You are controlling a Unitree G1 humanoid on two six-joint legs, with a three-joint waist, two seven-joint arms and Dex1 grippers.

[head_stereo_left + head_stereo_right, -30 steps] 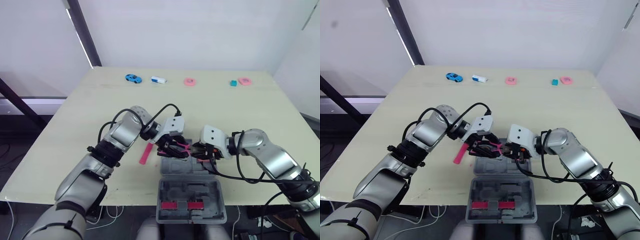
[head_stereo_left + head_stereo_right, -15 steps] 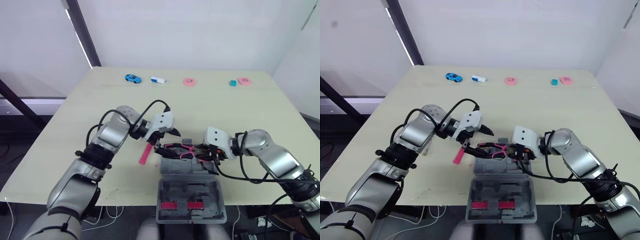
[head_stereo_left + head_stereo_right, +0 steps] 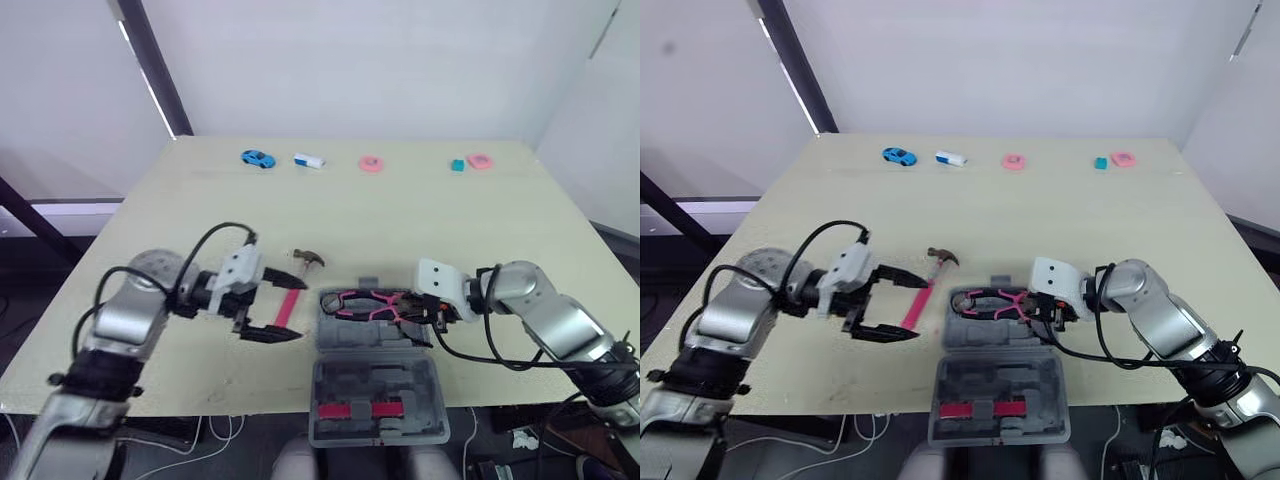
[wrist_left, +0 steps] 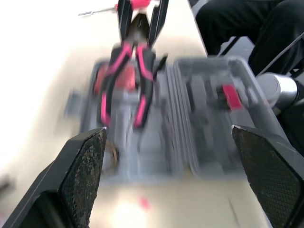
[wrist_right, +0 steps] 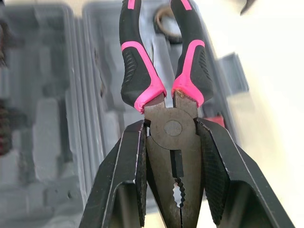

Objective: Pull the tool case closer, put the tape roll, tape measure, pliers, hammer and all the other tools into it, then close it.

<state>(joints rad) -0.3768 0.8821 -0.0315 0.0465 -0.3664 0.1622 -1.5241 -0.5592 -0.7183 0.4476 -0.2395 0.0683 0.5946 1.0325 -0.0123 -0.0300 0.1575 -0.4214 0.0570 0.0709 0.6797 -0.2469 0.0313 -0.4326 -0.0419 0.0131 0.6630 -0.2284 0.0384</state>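
**Pliers poised over the open tool case**

From my remote station, the right tool point(image 5: 171, 124) gripped the pliers point(image 3: 365, 302) by the head. Their pink handles reached out over the far half of the tool case point(image 3: 1040, 395), which lay open at the near edge of the tabletop point(image 3: 1040, 220). The left tool point(image 3: 916, 311) stood spread wide beside the case, and from above the hammer point(image 3: 925, 290) showed its pink handle between the fingers. I could not tell whether they touched it. I judged the pliers step in hand: next they needed lowering flat into a recess and releasing, with the hammer to follow.
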